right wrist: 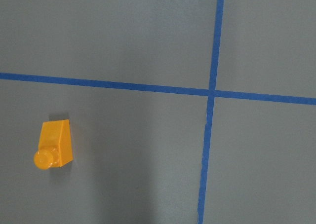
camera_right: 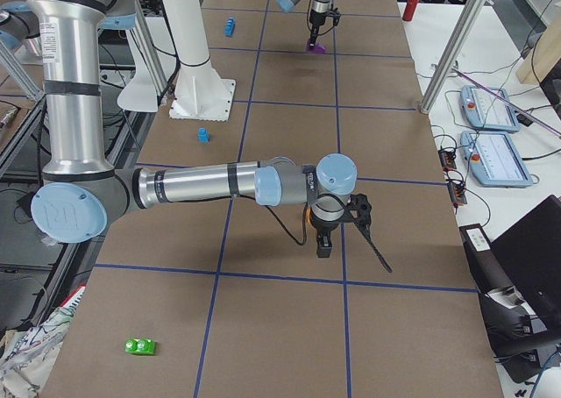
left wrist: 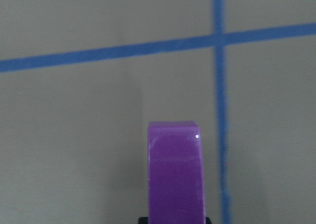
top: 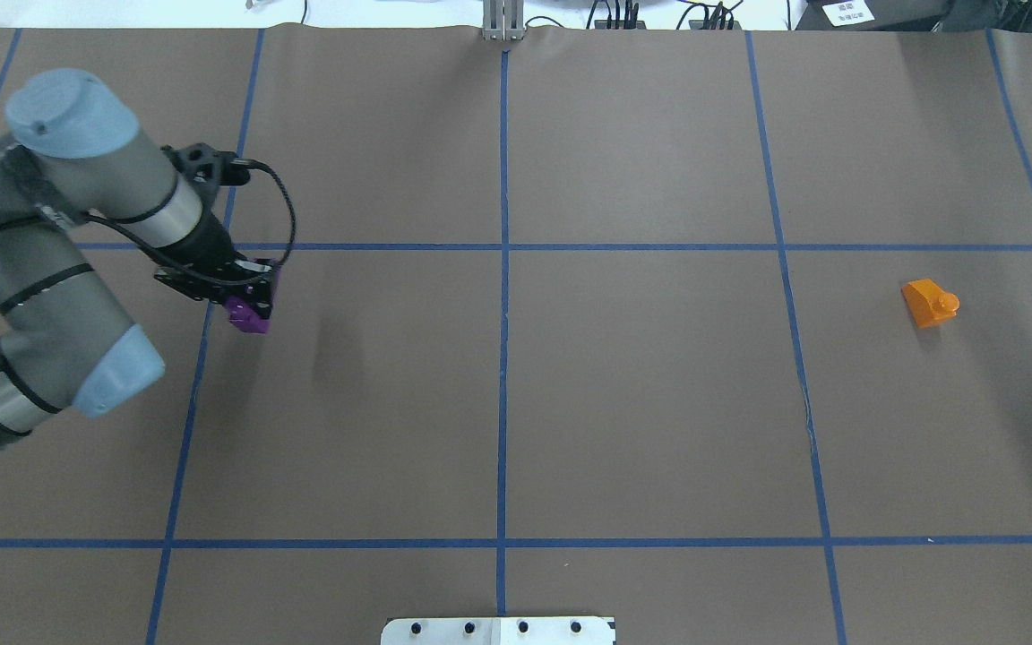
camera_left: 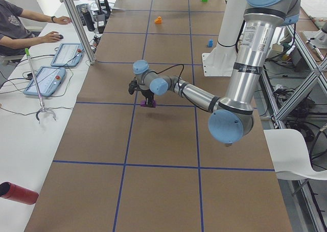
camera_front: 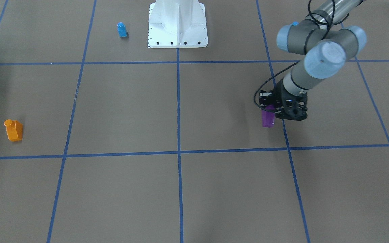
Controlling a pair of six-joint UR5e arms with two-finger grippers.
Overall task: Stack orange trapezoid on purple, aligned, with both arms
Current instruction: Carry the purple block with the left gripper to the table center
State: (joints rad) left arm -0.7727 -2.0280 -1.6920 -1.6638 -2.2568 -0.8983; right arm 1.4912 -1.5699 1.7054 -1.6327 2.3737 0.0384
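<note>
Left fingers [top: 247, 291] clamp purple [camera_front: 267, 119]; right fingers [camera_right: 323, 245], side view only, spread unreadable; orange trapezoid [right wrist: 54, 144] in right-wrist view.

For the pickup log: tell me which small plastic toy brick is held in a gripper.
The glossy purple sloped plastic brick, clamped in the left gripper. The orange trapezoid brick and small blue brick sit free on the table.

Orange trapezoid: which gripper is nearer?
Right. The right gripper hangs high with the orange trapezoid in its wrist view; the left gripper, holding the purple, is far across the table.
</note>
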